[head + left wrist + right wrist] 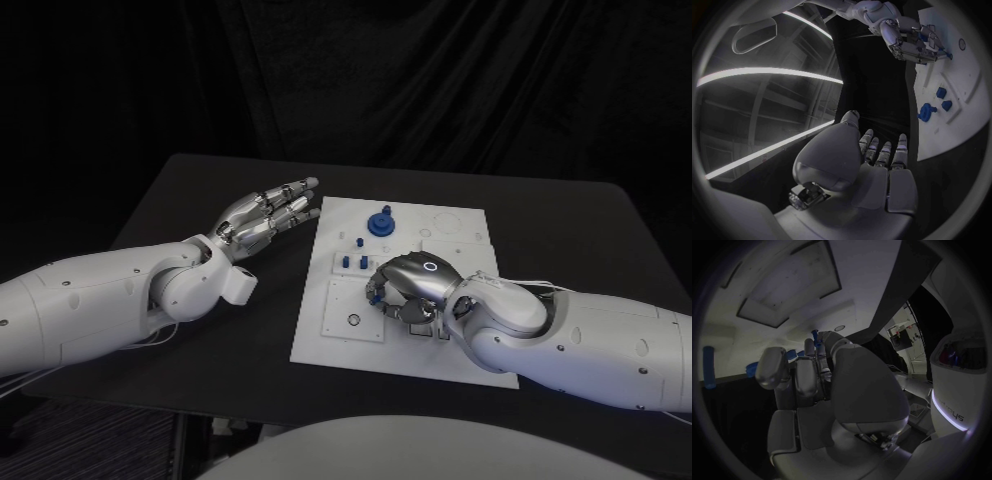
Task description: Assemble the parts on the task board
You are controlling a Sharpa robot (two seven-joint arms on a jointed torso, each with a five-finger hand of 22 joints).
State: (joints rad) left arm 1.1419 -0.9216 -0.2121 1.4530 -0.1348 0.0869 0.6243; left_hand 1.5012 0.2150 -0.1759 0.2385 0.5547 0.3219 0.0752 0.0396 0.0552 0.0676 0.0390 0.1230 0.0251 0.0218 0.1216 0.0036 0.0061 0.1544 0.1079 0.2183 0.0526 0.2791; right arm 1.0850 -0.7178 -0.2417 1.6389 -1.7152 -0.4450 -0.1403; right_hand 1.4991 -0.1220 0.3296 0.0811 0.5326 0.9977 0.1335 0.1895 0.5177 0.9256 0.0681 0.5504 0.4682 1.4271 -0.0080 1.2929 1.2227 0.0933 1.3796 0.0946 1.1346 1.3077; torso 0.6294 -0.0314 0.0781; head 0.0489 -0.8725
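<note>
Right hand: the right hand sits low on the task board, just right of the picture's centre in the head view, fingers curled down over a small blue part at its left side. The right wrist view shows a thin blue part standing up at the fingertips; it looks pinched there, though I cannot tell the exact contact.

Left hand: the left hand hangs over the black counter just off the board's upper left corner, fingers stretched out and lying close side by side, holding nothing. The left wrist view shows the same straight fingers with the counter beneath them.

Task board: the white task board lies in the middle of the counter, long side running up the picture.

Parts: a round blue part with a stem stands near the board's upper middle. A few small blue pieces sit just left of the right hand, near the board's left edge.

Lower board: a round hole shows in the raised square panel at the board's lower left.
</note>
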